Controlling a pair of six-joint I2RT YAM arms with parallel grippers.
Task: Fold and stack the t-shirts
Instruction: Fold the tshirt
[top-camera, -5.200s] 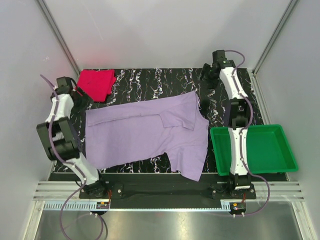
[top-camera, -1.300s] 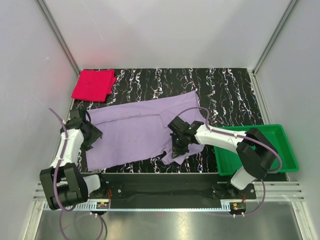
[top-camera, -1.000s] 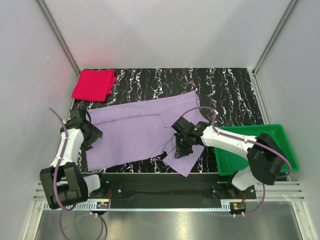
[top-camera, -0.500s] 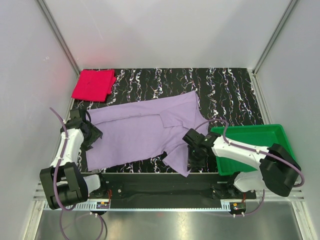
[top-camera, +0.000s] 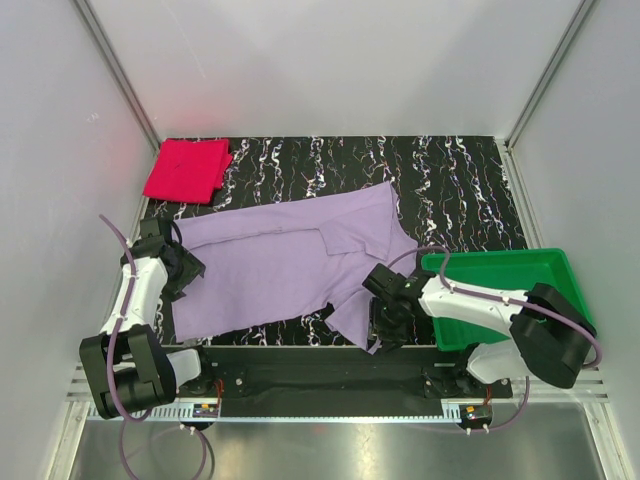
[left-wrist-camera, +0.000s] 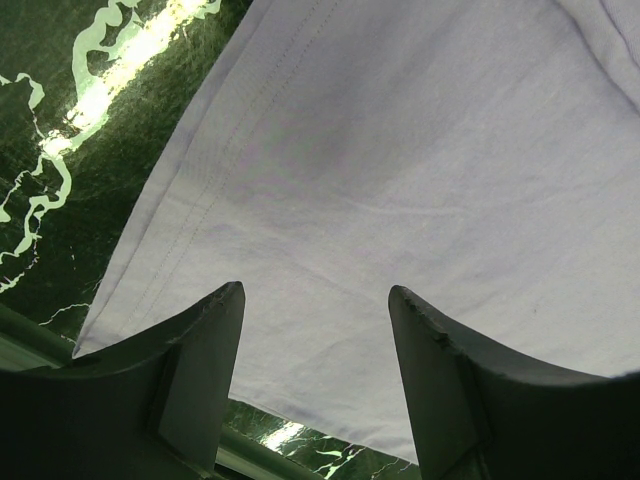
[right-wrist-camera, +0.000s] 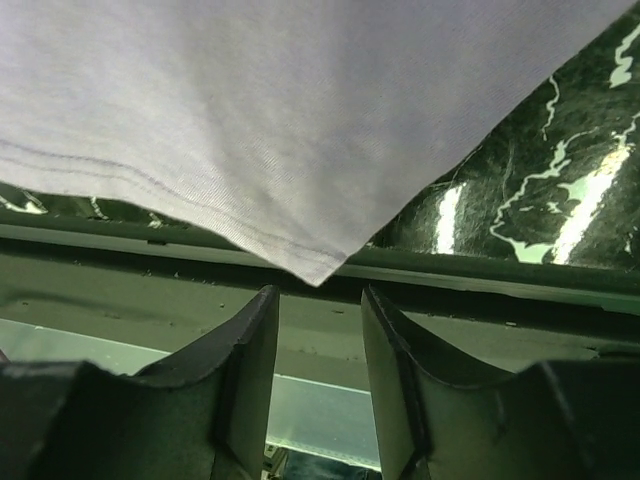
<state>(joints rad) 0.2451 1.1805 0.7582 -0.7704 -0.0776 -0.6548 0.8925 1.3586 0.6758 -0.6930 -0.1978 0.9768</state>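
Left of the green tray (top-camera: 480, 330), right hand (right-wrist-camera: 318, 305) gapes unladen; left hand (left-wrist-camera: 315, 300) likewise.

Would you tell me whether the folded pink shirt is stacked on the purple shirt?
No, the pink shirt lies at the far left corner of the table, apart from the spread purple shirt.

Green tray (top-camera: 512, 274) at near right of black, white-veined tabletop (top-camera: 450, 180), seemingly overhanging its right edge.

The purple shirt (top-camera: 280, 270) has part of its left edge hidden under the left gripper (top-camera: 184, 272), lower left of the top view
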